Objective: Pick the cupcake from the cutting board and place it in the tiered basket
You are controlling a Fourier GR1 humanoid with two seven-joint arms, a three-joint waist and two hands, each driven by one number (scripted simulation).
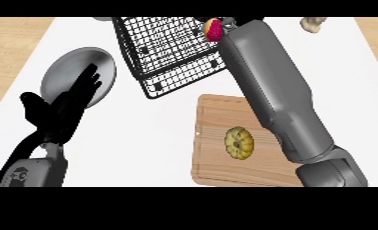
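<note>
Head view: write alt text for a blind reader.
The right hand holds a pink cupcake over the black wire basket. A yellow pastry lies on the cutting board; the left hand rests open over a grey plate.

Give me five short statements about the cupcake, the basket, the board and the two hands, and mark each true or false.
1. The cupcake is at the wire tiered basket's right edge, at the tip of the right arm. True.
2. The cutting board is bare. False: a yellow ring-shaped pastry lies on it.
3. The left hand is curled round the grey plate. False: its fingers are straight and it holds nothing.
4. The right hand's fingers are plainly visible. False: the forearm hides the right hand.
5. The basket lies beyond the cutting board, between the plate and the right arm. True.
</note>
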